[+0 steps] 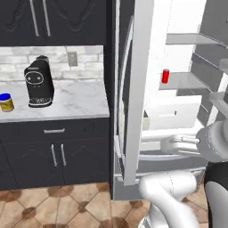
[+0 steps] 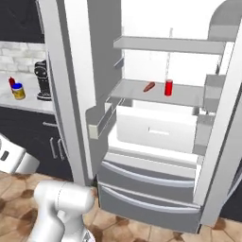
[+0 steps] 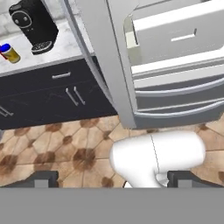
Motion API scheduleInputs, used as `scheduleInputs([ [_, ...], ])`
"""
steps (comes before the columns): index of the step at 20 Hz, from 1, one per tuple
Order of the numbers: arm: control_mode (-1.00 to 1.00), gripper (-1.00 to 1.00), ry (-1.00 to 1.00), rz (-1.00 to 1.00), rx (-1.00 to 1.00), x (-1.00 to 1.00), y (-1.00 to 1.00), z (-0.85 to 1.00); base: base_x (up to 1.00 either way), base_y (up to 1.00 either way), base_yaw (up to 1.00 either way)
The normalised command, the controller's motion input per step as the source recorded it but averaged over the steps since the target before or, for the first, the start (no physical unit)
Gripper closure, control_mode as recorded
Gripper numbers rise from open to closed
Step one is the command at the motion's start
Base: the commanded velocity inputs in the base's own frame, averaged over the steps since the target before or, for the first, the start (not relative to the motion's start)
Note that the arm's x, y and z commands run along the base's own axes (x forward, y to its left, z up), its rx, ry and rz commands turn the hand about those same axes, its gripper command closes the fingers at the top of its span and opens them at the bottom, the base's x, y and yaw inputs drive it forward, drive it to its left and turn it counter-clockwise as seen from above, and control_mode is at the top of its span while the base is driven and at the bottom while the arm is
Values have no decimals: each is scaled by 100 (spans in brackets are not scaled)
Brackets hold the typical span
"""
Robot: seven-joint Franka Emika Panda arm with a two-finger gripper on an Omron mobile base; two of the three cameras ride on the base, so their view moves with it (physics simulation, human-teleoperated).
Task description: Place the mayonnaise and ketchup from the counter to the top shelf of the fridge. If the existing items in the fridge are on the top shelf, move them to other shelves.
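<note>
White marbled stone forms the counter [image 1: 80, 104], which sits over dark cabinet fronts with thin silver handles. On it, far to the left, stands the mayonnaise [image 1: 6, 102], a squat cream-yellow jar with a round blue cap. In the right base view the ketchup [image 2: 12, 81], a small red bottle, peeks out just behind the jar. A glossy black coffee machine [image 1: 39, 81] stands near them against a pale brick backsplash.

Beside the counter the fridge [image 2: 156, 127] stands with its thick white doors swung wide, presumably so the shelves can be reached. Its top shelf [image 2: 168, 45], a thin flat grey board, carries nothing. On the lower shelf [image 2: 186, 97], just above the white drawers, rest a red can [image 2: 168, 87], upright and cylindrical, and a small orange-red oval thing [image 2: 149, 87] lying on its side near the can.

In the hand view the gripper [image 3: 113, 179] points down toward the brown tiled floor, its two dark fingertips spread wide apart and holding nothing. Neither condiment has been lifted yet, so the job looks barely begun; the jar and bottle are well apart from the hand.
</note>
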Motion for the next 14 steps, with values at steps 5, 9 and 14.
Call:
scheduleInputs([
  [5, 100, -100, 0, 0, 0, 0, 0, 0, 21, 100, 12],
  [9, 100, -100, 0, 0, 0, 0, 0, 0, 30, 100, 2],
  [14, 100, -100, 0, 0, 0, 0, 0, 0, 64, 100, 0],
])
